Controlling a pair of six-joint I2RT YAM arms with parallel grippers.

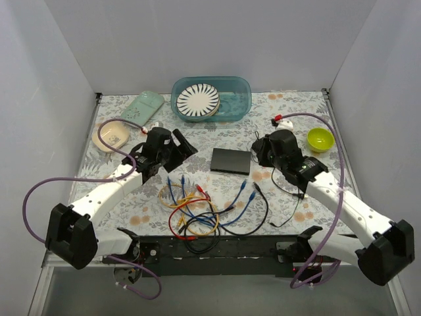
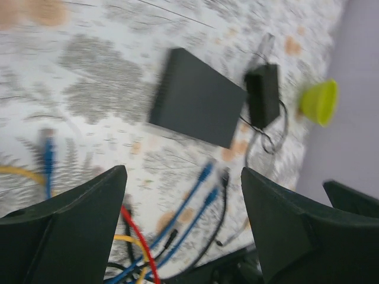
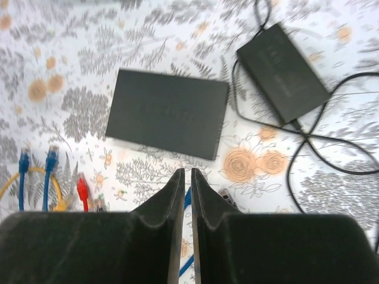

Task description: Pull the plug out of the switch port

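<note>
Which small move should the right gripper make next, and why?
Probably open it first. The right gripper is shut and empty, close to the switch, so it cannot take a plug yet. The blue plugs lie off the switch; I see none seated.

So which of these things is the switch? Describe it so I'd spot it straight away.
Find the teal tub at the back. Just in front of it, mid-scene, lies the switch, a flat black rectangle. It is bigger than the black power brick on its right, and no cord visibly trails from it.
</note>
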